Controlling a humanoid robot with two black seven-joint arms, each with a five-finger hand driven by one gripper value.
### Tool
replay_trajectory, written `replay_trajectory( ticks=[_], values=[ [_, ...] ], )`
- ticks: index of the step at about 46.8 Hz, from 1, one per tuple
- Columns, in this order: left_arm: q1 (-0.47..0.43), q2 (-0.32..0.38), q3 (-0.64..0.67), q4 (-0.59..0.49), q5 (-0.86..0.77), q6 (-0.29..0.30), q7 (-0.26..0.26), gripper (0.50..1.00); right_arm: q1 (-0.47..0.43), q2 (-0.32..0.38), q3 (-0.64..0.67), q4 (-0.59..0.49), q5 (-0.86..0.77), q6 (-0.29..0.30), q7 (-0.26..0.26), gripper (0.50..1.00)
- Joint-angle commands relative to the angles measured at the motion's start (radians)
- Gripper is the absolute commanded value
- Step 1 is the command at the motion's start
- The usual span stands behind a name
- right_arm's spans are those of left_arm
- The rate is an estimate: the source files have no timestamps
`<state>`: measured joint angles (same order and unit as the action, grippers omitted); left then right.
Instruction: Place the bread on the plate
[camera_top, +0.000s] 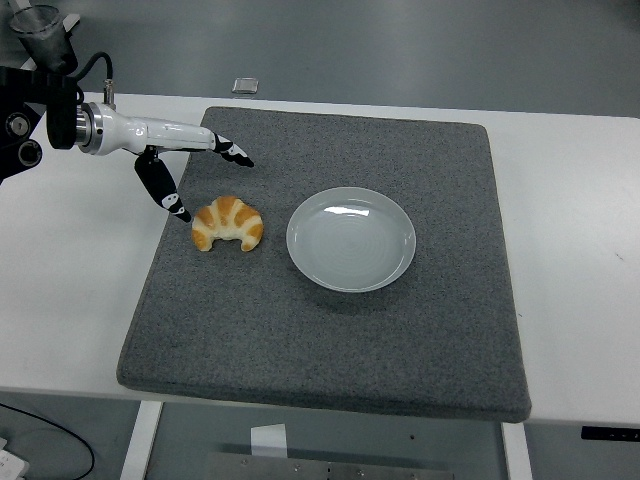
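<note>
Reaching in from the left edge of the frame, the left hand (185, 170) hung over the upper left part of the mat (330, 330), fingers spread and holding nothing. Its white forearm ran nearly level across the upper left of the frame. The fingers (232, 152) pointed right, out over the mat. The thumb (160, 188) angled downward, its tip just beside the left end of the bread (227, 224); contact could not be told from this view.

The bread, a golden croissant with pale bands, lay on the mat left of centre, its curved back toward the top of the frame and both ends pointing down. It sat just left of the plate (351, 238), near but apart from it, with a strip of grey mat between them.

The plate, round and pale grey-white, rested near the middle of the mat and carried nothing.

The dark grey mat covered most of the white desk (570, 200), with bare desk showing at left and right. A small grey object (245, 85) lay beyond the desk's far edge, at the top of the frame, too small to identify.
</note>
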<state>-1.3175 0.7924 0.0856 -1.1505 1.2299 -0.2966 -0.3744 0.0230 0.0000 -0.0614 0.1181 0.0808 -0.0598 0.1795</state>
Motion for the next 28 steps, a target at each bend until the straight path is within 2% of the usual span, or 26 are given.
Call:
replay_trajectory(
  ticks=[1, 5, 12, 28],
  values=[
    [0.004, -0.001, 0.002, 0.000, 0.008, 0.013, 0.002, 1.000, 0.000, 0.000, 0.000, 0.000, 0.000, 0.000, 0.000, 0.932],
    [0.006, -0.005, 0.000, 0.003, 0.017, 0.030, 0.003, 0.999, 0.000, 0.000, 0.000, 0.000, 0.000, 0.000, 0.000, 0.932],
    [0.043, -0.088, 0.002, 0.038, 0.019, 0.057, 0.003, 0.999, 0.000, 0.000, 0.000, 0.000, 0.000, 0.000, 0.000, 0.932],
    [0.067, -0.137, 0.003, 0.057, 0.034, 0.077, 0.008, 0.999, 0.000, 0.000, 0.000, 0.000, 0.000, 0.000, 0.000, 0.932]
  ],
)
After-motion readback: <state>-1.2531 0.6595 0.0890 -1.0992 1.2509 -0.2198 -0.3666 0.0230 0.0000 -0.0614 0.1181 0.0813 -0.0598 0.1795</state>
